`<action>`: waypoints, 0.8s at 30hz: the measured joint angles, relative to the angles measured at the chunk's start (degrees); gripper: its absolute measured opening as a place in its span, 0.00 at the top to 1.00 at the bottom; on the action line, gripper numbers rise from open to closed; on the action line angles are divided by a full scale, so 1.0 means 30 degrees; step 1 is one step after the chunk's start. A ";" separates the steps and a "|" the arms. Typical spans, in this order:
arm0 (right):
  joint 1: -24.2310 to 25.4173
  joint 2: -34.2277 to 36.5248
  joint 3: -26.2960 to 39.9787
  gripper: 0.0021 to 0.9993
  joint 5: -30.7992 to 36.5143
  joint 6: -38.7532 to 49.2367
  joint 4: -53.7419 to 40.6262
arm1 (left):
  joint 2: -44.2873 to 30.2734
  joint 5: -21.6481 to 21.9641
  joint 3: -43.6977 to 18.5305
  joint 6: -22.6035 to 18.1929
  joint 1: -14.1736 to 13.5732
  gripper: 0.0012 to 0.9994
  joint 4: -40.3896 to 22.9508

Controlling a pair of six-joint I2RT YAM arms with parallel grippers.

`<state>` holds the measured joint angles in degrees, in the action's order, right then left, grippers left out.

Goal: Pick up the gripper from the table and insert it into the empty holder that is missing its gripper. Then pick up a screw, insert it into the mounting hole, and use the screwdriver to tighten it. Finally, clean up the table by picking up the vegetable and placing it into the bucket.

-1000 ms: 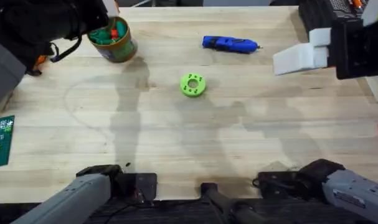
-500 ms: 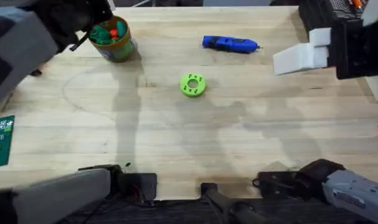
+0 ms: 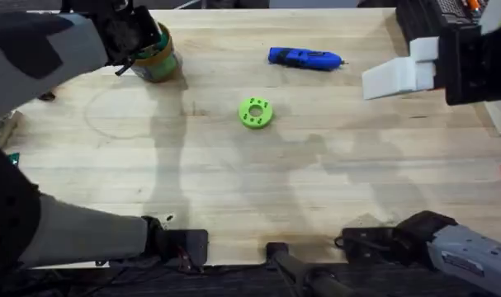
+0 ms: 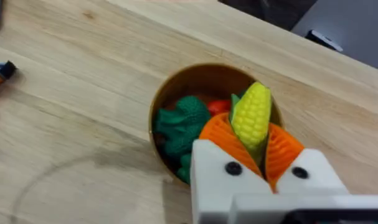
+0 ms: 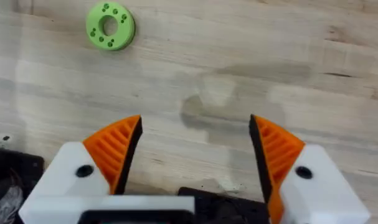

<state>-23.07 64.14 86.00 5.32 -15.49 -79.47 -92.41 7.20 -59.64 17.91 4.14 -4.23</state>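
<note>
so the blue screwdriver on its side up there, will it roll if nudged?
Probably. The screwdriver looks cylindrical and lies flat on the bare table, so a sideways push could roll it. Its smooth body may slip between the fingers. It likely stays rigid when lifted.

There were no words, numbers or signs that could be read. Nothing on the tabletop [image 3: 316,190] or on the things lying on it had writing big enough to read.

Your bench [image 3: 316,206] is pale matt wood with visible grain, vegetable [image 4: 251,115] bumpy yellow plastic, hand [image 4: 257,152] pads ribbed orange plastic on smooth white blocks, screwdriver [image 3: 304,58] glossy blue plastic
</note>
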 joint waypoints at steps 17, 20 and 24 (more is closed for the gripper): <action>0.0000 0.0000 0.0000 0.01 0.0000 0.0000 0.0003 | 0.1081 0.0242 0.0000 0.0619 0.0000 0.01 -0.2616; 0.0000 -0.0005 0.0000 0.01 0.0000 0.0000 -0.0003 | 0.2904 -0.0248 0.0000 0.0560 0.0000 0.01 -0.5180; 0.0000 0.0000 0.0000 0.01 0.0000 0.0000 -0.0002 | 0.6657 -0.0829 0.0000 -0.0056 0.0000 0.01 -0.9809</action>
<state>-23.07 64.14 86.00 5.32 -15.49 -79.48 -72.44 4.71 -59.64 17.74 4.14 -33.66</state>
